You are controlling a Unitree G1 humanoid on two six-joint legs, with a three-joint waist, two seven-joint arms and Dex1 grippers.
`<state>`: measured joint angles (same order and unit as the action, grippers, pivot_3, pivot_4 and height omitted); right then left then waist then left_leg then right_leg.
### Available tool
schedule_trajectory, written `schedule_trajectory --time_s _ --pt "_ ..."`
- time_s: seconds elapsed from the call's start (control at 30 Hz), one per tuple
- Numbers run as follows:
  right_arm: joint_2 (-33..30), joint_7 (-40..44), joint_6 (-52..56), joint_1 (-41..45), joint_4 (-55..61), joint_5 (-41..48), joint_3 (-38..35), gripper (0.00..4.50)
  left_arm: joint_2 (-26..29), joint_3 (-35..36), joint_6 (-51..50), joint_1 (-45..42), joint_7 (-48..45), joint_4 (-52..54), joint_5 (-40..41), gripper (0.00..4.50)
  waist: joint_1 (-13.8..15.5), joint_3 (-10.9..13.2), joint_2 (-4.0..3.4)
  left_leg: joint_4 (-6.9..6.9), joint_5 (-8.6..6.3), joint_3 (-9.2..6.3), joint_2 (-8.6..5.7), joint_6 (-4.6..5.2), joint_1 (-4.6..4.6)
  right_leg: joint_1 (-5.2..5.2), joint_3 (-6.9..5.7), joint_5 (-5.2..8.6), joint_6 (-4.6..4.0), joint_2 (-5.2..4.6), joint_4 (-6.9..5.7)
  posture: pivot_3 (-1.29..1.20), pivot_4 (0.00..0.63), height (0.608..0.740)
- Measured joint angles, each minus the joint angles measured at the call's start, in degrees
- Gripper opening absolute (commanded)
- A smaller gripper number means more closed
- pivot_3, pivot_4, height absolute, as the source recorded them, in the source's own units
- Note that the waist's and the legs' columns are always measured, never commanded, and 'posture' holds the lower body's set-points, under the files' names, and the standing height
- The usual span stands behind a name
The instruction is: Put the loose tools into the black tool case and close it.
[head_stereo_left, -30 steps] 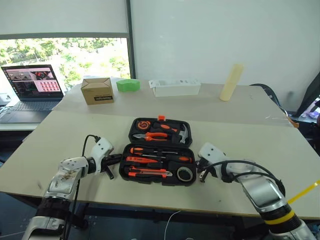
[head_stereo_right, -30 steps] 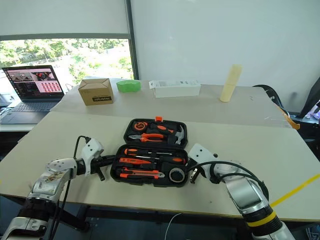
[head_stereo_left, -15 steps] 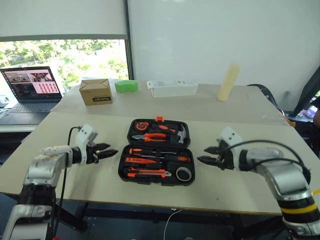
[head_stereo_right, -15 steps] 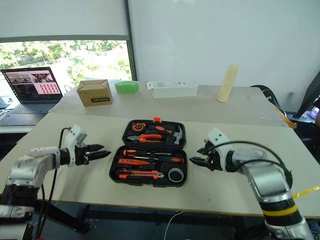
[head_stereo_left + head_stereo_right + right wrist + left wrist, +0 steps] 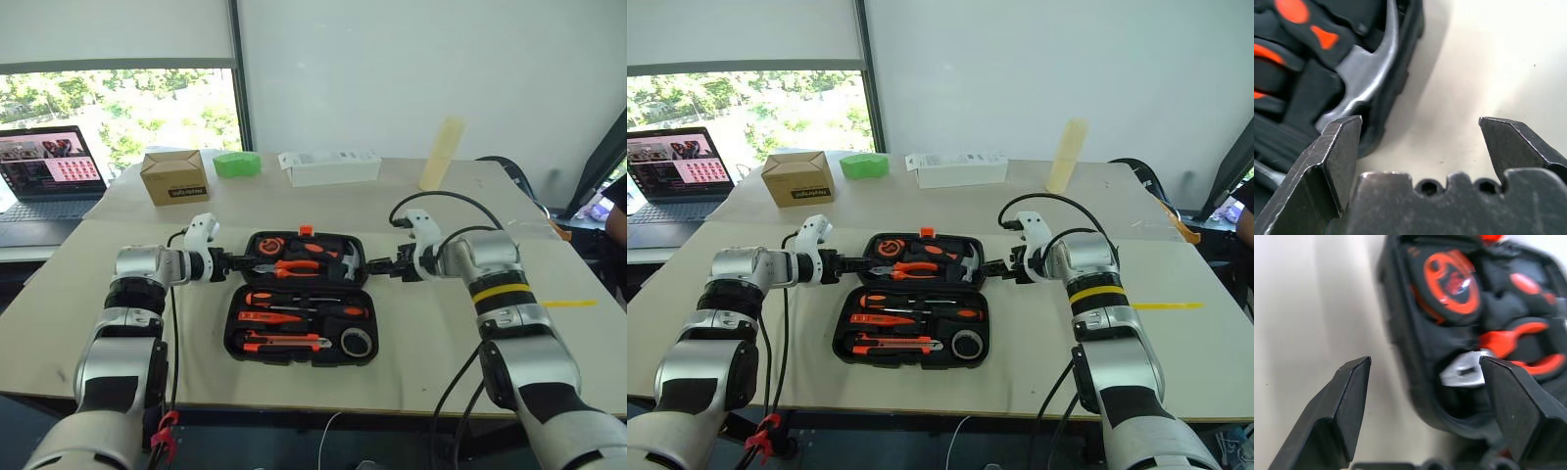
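Black tool case (image 5: 302, 308) lies open mid-table, loose tools (image 5: 304, 323) already seated in the near half's slots. I have left gripper (image 5: 233, 262) and right gripper (image 5: 384, 266) flanking the far half, fingers spread astride its side edges. Looks set up to fold the lid shut.
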<state>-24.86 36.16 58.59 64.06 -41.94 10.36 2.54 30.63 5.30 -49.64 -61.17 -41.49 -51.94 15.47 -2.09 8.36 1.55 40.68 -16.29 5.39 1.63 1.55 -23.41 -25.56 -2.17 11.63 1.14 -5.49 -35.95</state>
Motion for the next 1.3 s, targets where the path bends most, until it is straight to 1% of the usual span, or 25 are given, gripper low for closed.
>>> schedule_trajectory --time_s 0.13,0.17,0.2,0.23,0.27,0.3,0.37,0.43,0.57,0.6,0.8,0.9,1.0,1.07,1.2,1.23,1.3 --pt "1.15 1.19 -3.71 1.5 -3.93 -1.48 1.97 4.46 -0.37 0.91 1.13 -0.73 1.59 -1.55 -0.09 3.82 -0.35 0.0 0.0 -0.01 0.01 0.02 0.01 -0.02 0.0 0.04 0.0 0.01 0.02 -0.02 0.06 0.0 0.15 0.74" --pt "1.7 1.53 -4.39 1.64 -5.35 -1.87 2.37 3.95 -0.38 0.9 1.09 -0.72 1.53 -1.55 -0.11 3.82 -0.39 0.0 0.0 0.02 0.03 0.01 0.02 -0.06 0.01 0.07 0.0 0.01 0.02 -0.01 0.05 0.0 0.15 0.74" --pt "1.92 1.77 -4.82 1.77 -5.89 -1.96 2.4 3.81 -0.4 0.9 1.04 -0.71 1.47 -1.55 -0.12 3.82 -0.4 0.0 0.0 0.03 0.04 0.0 0.02 -0.07 0.01 0.07 0.01 0.01 0.02 -0.02 0.04 0.0 0.15 0.74" --pt "2.44 2.18 -5.46 2.39 -7.13 -2.27 2.48 3.44 -0.39 0.82 0.85 -0.7 1.3 -1.54 -0.14 3.56 -0.42 0.0 0.0 0.04 0.06 0.0 0.02 -0.1 0.05 0.09 0.03 0.01 0.02 -0.01 0.01 0.0 0.15 0.74" --pt "2.64 2.27 -5.65 2.64 -7.53 -2.37 2.62 3.2 -0.4 0.76 0.78 -0.7 1.22 -1.54 -0.15 3.3 -0.42 0.0 0.0 0.04 0.07 -0.01 0.03 -0.12 0.06 0.1 0.03 0.01 0.01 0.0 -0.01 0.0 0.15 0.74" --pt "3.18 2.38 -6.04 3.32 -8.63 -2.53 2.83 2.8 -0.39 0.56 0.67 -0.69 1.06 -1.54 -0.18 3.14 -0.43 0.0 0.0 0.05 0.08 -0.05 0.04 -0.14 0.09 0.1 0.04 0.01 0.01 0.0 -0.06 0.0 0.15 0.74" --pt "3.79 2.52 -6.76 4.17 -10.02 -2.92 3.13 2.04 -0.39 0.4 0.64 -0.63 0.94 -1.54 -0.48 2.34 -0.39 0.0 0.0 0.06 0.1 -0.13 0.04 -0.16 0.1 0.1 0.04 0.01 0.01 0.0 -0.13 0.0 0.15 0.74" --pt "4.37 2.5 -7.63 5.17 -11.63 -3.49 3.3 1.46 -0.39 0.28 0.65 -0.49 0.84 -1.54 -0.8 1.67 -0.37 0.0 -0.01 0.06 0.1 -0.17 0.03 -0.15 0.11 0.11 0.05 0.0 0.0 -0.01 -0.14 0.0 0.15 0.74" --pt "5.33 2.64 -8.57 6.75 -15.0 -3.67 3.36 0.09 -0.8 0.36 0.36 -0.46 0.01 -1.61 -0.79 0.17 -0.24 0.0 -0.01 0.09 0.1 -0.2 0.02 -0.15 0.28 0.34 0.03 0.0 0.0 -0.04 -0.14 0.0 0.15 0.74" --pt "5.33 2.59 -8.73 7.01 -15.58 -3.69 3.28 0.01 -0.8 0.57 0.28 -0.46 0.02 -1.75 -0.73 0.02 -0.16 -0.01 -0.02 0.09 0.1 -0.22 0.01 -0.13 0.36 0.42 0.04 0.0 0.0 -0.06 -0.15 0.0 0.15 0.74" --pt "5.35 3.2 -11.41 6.53 -16.19 -3.36 2.0 0.01 -1.07 2.89 0.3 -0.41 0.41 -2.74 0.29 0.02 -0.15 -0.01 -0.02 0.08 0.09 -0.38 0.01 -0.11 0.38 0.43 0.06 -0.02 0.0 -0.07 -0.2 0.0 0.15 0.74" --pt "3.86 5.41 -19.64 -1.17 -6.87 -2.18 0.27 0.01 -1.41 6.14 4.02 3.23 -1.25 -0.2 2.67 0.02 0.01 0.01 -0.04 0.07 0.1 -0.43 0.02 -0.12 0.15 0.22 0.05 -0.04 0.03 -0.14 -0.18 0.0 0.15 0.74" --pt "2.03 6.65 -27.16 -11.24 7.95 -1.54 -0.67 0.01 -2.06 7.22 13.37 10.96 -5.62 8.59 4.16 0.02 0.04 0.01 -0.05 0.09 0.11 -0.4 0.02 -0.14 -0.23 -0.24 0.07 -0.04 0.03 -0.15 -0.23 0.0 0.15 0.74" --pt "0.79 7.19 -30.67 -14.84 13.92 -1.3 -0.92 0.01 -2.11 7.36 17.43 13.97 -7.81 12.63 4.88 0.02 0.02 0.02 -0.05 0.13 0.12 -0.34 -0.07 -0.16 -0.58 -0.66 0.1 -0.05 0.03 -0.17 -0.3 0.0 0.15 0.74" --pt "-3.55 7.58 -40.86 -26.41 30.71 -2.46 -0.9 0.01 -2.15 7.27 27.13 24.23 -11.85 26.0 5.45 0.02 0.02 0.02 -0.05 0.05 0.12 -0.34 -0.08 -0.16 -0.62 -0.7 0.03 -0.05 0.04 -0.17 -0.21 0.0 0.15 0.74" --pt "-5.17 7.65 -45.44 -30.88 34.96 -3.52 -0.85 0.01 -2.56 7.2 32.22 28.09 -12.41 29.59 5.08 0.02 0.07 0.02 -0.05 0.02 0.11 -0.33 -0.08 -0.16 -0.63 -0.69 0.02 -0.04 0.04 -0.17 -0.1 0.0 0.15 0.74" --pt "-6.7 7.63 -52.14 -36.6 38.41 -5.38 -0.67 0.01 -3.3 7.1 39.85 32.54 -12.51 32.92 4.35 0.02 0.39 0.03 -0.04 0.05 0.1 -0.25 -0.08 -0.13 -0.64 -0.66 0.02 -0.04 0.04 -0.17 -0.01 0.0 0.15 0.74"
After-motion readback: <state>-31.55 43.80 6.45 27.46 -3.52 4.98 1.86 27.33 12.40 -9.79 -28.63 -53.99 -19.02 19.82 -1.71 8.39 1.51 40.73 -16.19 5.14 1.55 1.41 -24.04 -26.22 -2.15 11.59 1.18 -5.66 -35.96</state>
